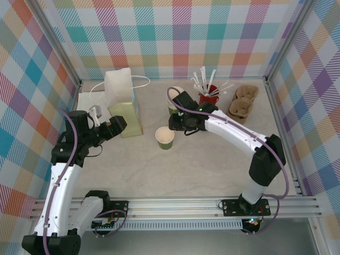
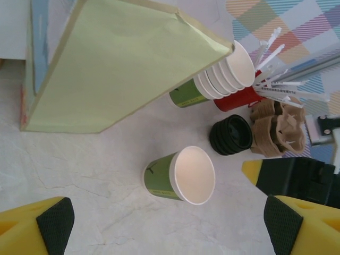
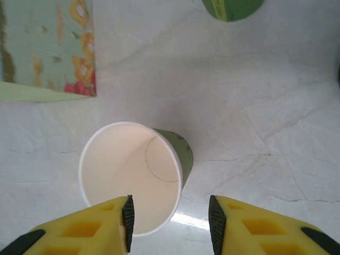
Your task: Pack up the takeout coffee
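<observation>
The takeout coffee's paper cup [image 1: 164, 138], green with a cream rim, stands upright in mid-table with no lid and nothing inside. My right gripper [image 1: 174, 125] hovers just above it. In the right wrist view the cup [image 3: 133, 175] sits under my right gripper [image 3: 170, 218], which is open; its jaws straddle the cup's near rim, one pad over the mouth and one outside, and neither presses on it. My left gripper [image 1: 121, 125] is open beside the paper bag [image 1: 125, 111]. Its wrist view looks past my left gripper [image 2: 169, 220] at the cup [image 2: 183, 175].
The light green paper bag [image 2: 122, 64] stands left of the cup. Behind it are a stack of cups [image 2: 223, 74], a red cup of white stirrers [image 1: 208, 95], black lids [image 2: 230, 135] and brown cardboard carriers [image 1: 241, 103]. Checked walls enclose the table.
</observation>
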